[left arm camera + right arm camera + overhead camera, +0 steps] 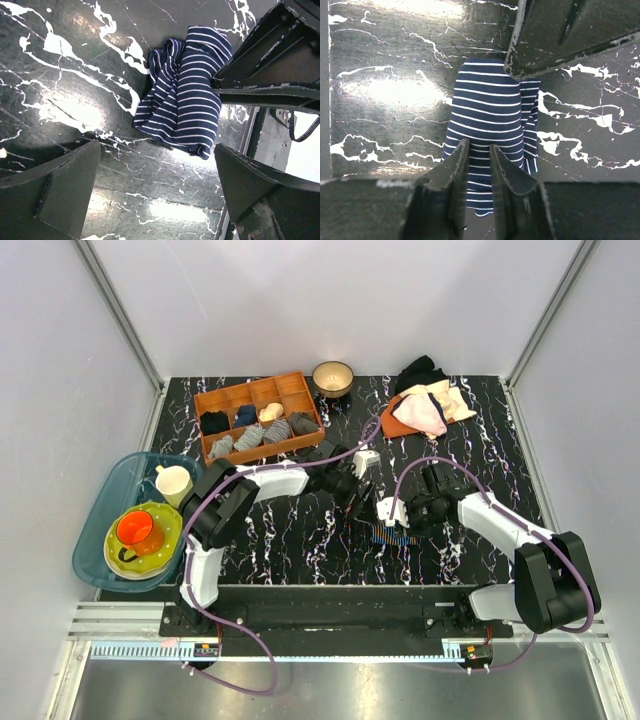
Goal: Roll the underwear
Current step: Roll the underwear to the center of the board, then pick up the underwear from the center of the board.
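The underwear (385,536) is a small bunched piece of navy cloth with pale stripes, lying on the black marble table between the two arms. In the right wrist view it (487,110) runs under my right gripper (479,146), whose jaws stand close together with a strip of cloth between them. My right gripper also shows in the top view (400,515). In the left wrist view the underwear (185,90) lies ahead of my left gripper (156,150), which is wide open, empty and apart from it. My left gripper in the top view (352,498) sits just behind and left of the cloth.
An orange divided tray (300,390) holding small cloth rolls stands at the back left. A bowl (332,377) is to the right of it. A pile of pink, cream and dark garments (428,405) lies at the back right. A teal tray (95,530) with cup and plates sits left.
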Controlling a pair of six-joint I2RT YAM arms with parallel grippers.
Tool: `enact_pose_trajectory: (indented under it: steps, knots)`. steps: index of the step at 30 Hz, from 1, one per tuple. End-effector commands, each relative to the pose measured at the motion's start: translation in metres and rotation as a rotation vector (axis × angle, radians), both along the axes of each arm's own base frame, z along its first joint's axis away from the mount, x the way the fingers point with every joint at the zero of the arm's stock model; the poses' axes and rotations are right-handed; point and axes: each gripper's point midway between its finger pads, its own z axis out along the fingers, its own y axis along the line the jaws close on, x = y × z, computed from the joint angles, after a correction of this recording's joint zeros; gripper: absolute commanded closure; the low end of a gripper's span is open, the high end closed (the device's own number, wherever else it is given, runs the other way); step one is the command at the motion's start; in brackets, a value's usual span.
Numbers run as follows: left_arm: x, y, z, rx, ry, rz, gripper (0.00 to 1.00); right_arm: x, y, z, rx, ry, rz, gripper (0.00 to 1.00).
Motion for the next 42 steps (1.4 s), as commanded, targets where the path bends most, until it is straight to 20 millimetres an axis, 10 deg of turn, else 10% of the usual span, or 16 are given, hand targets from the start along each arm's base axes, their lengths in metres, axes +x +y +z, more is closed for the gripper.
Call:
enact_pose_trajectory:
  steps: [1,14,23,28,33,39,42]
  knots:
    - [0.003,-0.019,0.008,-0.079,0.01,-0.019,0.01,-0.012,-0.025,-0.024,-0.137,0.04,-0.021,0.73]
    - [-0.039,-0.037,-0.041,-0.016,0.134,-0.174,0.1,-0.011,-0.024,-0.024,-0.13,0.037,-0.029,0.73]
    - [-0.052,-0.027,-0.05,0.021,0.176,-0.198,0.77,-0.009,-0.02,-0.019,-0.113,0.034,-0.04,0.73]
    - [-0.035,-0.024,-0.021,-0.041,0.151,-0.112,0.94,-0.001,-0.013,0.013,-0.068,0.045,-0.095,0.69]
    - [-0.009,-0.004,0.022,-0.124,0.055,-0.01,0.99,0.033,-0.003,0.096,0.02,0.005,-0.298,0.45]
    - [0.005,0.04,0.085,-0.185,-0.068,0.102,1.0,0.044,0.016,0.166,0.219,-0.02,-0.438,0.02]
    - [0.02,0.072,0.104,-0.178,-0.111,0.188,1.0,0.04,0.031,0.174,0.335,0.086,-0.504,0.0]
